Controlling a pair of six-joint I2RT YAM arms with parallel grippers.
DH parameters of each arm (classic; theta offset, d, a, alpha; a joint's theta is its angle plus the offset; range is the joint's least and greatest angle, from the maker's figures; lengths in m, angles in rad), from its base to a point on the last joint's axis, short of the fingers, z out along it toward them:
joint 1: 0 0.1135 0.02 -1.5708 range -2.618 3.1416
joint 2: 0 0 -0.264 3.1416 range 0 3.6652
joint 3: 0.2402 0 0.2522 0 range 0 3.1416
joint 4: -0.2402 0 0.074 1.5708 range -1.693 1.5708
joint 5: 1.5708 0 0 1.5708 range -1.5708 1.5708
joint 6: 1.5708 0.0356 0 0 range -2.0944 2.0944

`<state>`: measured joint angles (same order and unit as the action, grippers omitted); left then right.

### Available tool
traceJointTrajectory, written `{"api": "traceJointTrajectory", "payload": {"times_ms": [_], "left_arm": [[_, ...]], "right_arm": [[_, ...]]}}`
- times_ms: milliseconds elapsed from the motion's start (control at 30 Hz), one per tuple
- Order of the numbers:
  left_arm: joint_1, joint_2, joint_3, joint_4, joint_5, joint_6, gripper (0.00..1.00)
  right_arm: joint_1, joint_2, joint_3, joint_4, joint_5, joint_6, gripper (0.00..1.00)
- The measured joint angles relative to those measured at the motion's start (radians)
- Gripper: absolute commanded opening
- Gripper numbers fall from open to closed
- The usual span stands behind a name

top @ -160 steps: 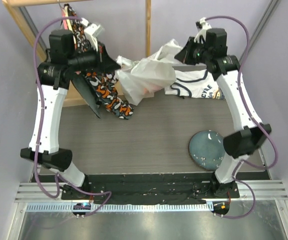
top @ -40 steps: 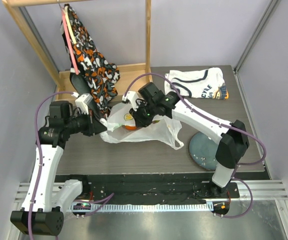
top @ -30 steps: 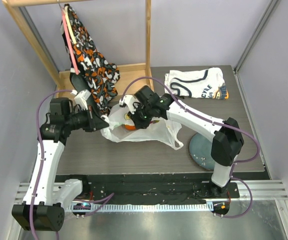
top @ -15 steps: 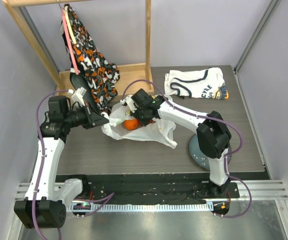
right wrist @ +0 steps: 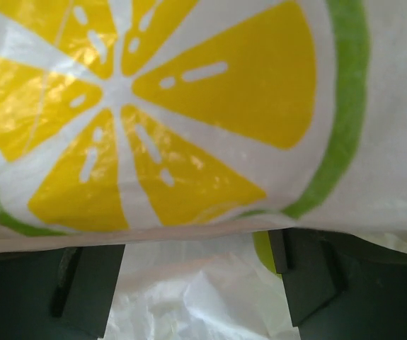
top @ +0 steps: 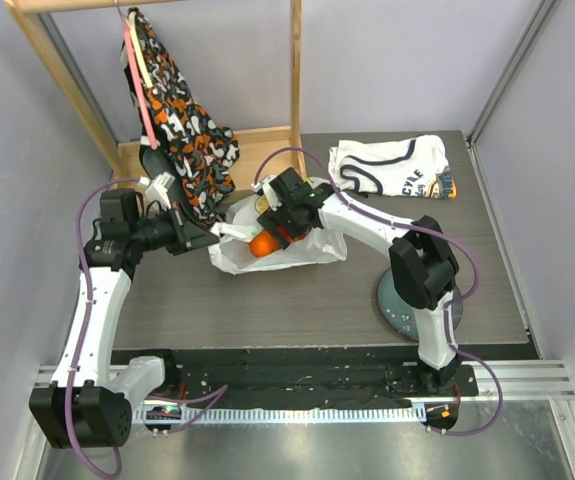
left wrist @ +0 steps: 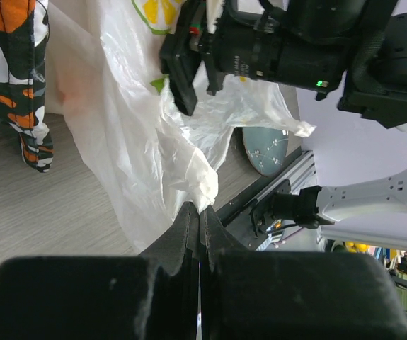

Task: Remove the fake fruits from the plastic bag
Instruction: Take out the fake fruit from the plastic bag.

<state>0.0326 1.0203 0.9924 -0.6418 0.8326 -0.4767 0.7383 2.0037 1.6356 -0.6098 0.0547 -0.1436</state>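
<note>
The plastic bag (top: 287,252) lies crumpled mid-table, white with a yellow-green citrus print (right wrist: 153,106). An orange fruit (top: 262,246) shows through its thin film, and a sliver of a green fruit (right wrist: 263,251) shows beside my right finger. My left gripper (top: 214,236) is shut on the bag's left edge (left wrist: 204,190); its jaws are pressed together with the film pinched at their tips (left wrist: 199,210). My right gripper (top: 273,222) is at the bag's top, right above the orange. Its fingers (right wrist: 83,283) stand wide apart, open, with only loose bag film between them. A red fruit also shows beside the orange; any other fruits are hidden.
A wooden rack (top: 295,80) at the back left carries a hanging patterned cloth (top: 182,135), close behind my left gripper. A folded white shirt (top: 392,165) lies at the back right. A blue plate (top: 405,300) sits near the right arm's base.
My right gripper has gone from shut to wide open at the bag's top. The bag has bunched up leftward, its right flap drawn in. My left gripper still pinches the edge.
</note>
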Motion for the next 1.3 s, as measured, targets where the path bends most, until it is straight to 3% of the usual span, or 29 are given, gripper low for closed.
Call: {"api": "traceJointTrajectory", "payload": {"times_ms": [300,600,733,767,867,1100,1300], "left_arm": [[0.0,0.003,-0.01,0.007,0.005,-0.006,0.0],[0.001,0.018,-0.017,0.011,0.006,-0.006,0.0],[0.0,0.027,-0.017,0.017,0.01,-0.006,0.0],[0.001,0.03,-0.017,0.017,0.011,-0.006,0.0],[0.001,0.036,-0.017,0.018,0.016,-0.006,0.0],[0.001,0.088,0.007,0.023,0.017,0.005,0.0],[0.001,0.16,0.077,0.042,0.016,0.01,0.0]], "right_arm": [[-0.001,0.126,0.07,0.013,0.064,0.004,0.87],[-0.027,0.173,0.153,0.012,0.005,0.032,0.89],[-0.03,0.207,0.208,0.011,-0.016,0.042,0.67],[-0.031,0.218,0.22,0.011,-0.018,0.042,0.57],[-0.033,0.243,0.251,0.012,-0.023,0.042,0.45],[-0.036,0.226,0.256,-0.009,-0.079,0.025,0.37],[-0.038,-0.018,0.147,-0.073,-0.242,0.002,0.36]]}}
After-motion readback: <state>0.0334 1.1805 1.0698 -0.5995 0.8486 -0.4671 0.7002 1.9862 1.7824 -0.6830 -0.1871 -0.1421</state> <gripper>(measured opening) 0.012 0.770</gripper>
